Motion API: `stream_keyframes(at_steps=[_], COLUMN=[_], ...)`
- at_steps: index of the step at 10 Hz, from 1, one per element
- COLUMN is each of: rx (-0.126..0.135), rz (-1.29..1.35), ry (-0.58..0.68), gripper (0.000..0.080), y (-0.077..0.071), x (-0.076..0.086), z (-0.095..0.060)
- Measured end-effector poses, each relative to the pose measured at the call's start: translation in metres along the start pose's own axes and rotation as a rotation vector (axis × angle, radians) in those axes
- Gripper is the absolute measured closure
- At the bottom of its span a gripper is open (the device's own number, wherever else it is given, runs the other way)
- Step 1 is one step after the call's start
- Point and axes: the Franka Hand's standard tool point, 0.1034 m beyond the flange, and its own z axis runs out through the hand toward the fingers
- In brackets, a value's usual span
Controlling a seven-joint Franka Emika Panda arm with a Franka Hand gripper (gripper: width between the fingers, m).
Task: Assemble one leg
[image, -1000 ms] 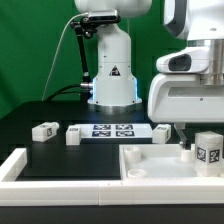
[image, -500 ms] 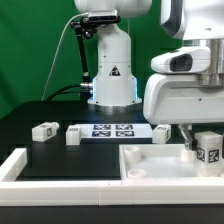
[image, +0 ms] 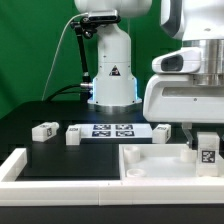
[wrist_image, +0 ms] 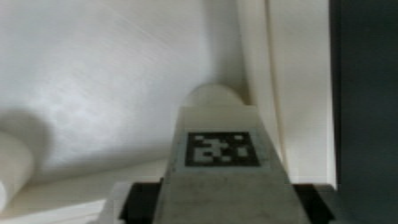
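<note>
My gripper (image: 205, 138) is shut on one leg (image: 208, 151), a small white block with a black-and-white tag. It holds the leg upright over the right corner of the large flat white piece (image: 160, 163). In the wrist view the leg (wrist_image: 222, 150) runs out from between my fingers (wrist_image: 143, 200), tag facing the camera, its far end over the white piece (wrist_image: 107, 80). Three other legs lie on the black table: two at the exterior view's left (image: 44, 130) (image: 73, 134) and one near the gripper (image: 163, 131).
The marker board (image: 112, 129) lies between the loose legs in front of the arm's base (image: 112, 75). A white raised border (image: 14, 167) runs along the front left. Black table (wrist_image: 365, 80) shows beside the white piece's edge in the wrist view.
The gripper has shifted slightly toward the exterior view's left. The loose legs have not moved.
</note>
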Motion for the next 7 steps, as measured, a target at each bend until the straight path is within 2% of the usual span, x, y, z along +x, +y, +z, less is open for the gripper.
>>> stream_keyframes(at_steps=[4,7], rx=[0.018,0.033], rz=[0.488,0.729], ry=[0.046,0.035], gripper=[0.0509,0.0509], y=[-0.0027,-0.0006], x=[-0.0022,-0.0019], z=[0.0004,0.0002])
